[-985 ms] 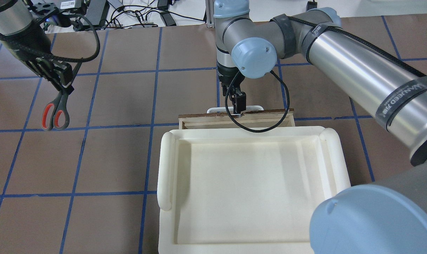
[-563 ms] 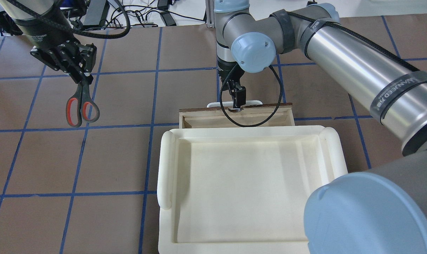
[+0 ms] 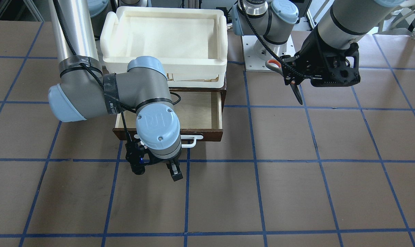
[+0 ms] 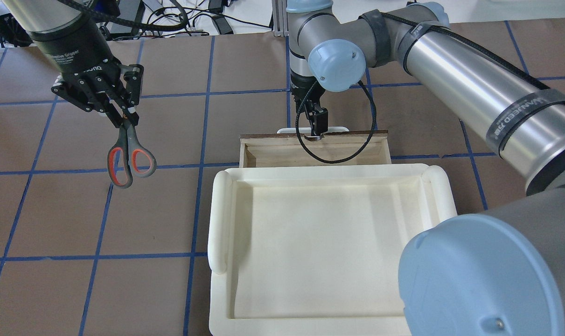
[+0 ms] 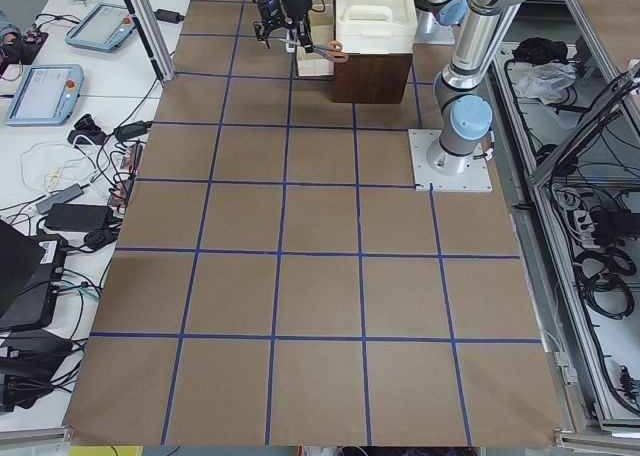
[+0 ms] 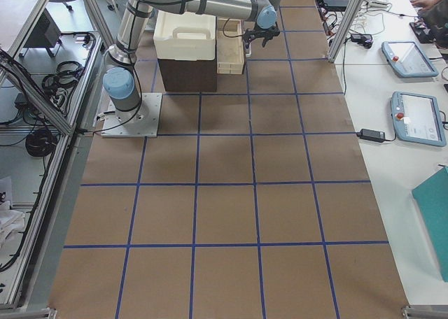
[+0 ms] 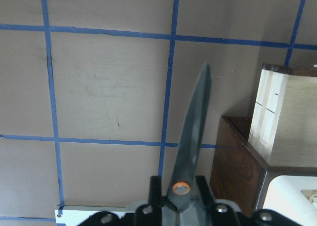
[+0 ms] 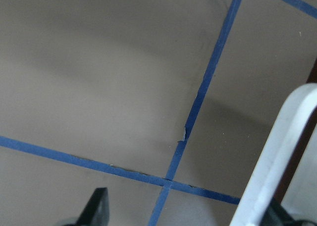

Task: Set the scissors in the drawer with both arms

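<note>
Grey, orange-lined scissors, blades closed, hang left of drawer, clamped in my left pincer; right pincer gapes at handle.

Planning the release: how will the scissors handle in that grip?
Likely rigid and light: the scissors stick out straight from the left end effector. Clamped near the pivot, with handles overhanging, they might pivot. Smooth blade could slip.
</note>
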`<state>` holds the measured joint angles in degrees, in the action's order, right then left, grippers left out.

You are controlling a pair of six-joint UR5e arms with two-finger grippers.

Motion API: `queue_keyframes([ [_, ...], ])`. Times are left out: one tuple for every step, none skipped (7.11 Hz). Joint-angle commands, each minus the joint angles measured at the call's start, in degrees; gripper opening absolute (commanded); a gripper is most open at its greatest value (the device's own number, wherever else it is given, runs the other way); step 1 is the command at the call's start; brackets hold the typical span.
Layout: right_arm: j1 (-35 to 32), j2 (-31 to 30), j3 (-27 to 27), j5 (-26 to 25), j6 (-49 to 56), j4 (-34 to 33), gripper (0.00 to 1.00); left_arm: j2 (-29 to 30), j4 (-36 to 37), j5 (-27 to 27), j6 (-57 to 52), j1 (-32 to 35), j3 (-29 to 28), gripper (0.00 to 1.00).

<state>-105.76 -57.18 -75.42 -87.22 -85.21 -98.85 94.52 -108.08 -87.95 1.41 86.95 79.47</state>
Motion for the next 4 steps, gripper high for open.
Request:
queue_keyframes([
  [0.5,0.7,1.0,-0.1,1.1,-0.9,1.00,0.0,-0.3,-0.2,0.3,1.2,0.0,0.02],
  [0.6,1.4,1.9,-0.1,1.2,-0.9,1.00,0.0,-0.3,-0.2,0.3,1.2,0.0,0.02],
  [0.6,1.8,2.1,-0.1,1.2,-1.0,1.00,0.0,-0.3,-0.2,0.2,1.2,0.1,0.02],
  [0.6,1.9,2.3,-0.1,1.3,-1.0,1.00,0.0,-0.4,-0.2,0.2,1.4,0.4,0.02],
])
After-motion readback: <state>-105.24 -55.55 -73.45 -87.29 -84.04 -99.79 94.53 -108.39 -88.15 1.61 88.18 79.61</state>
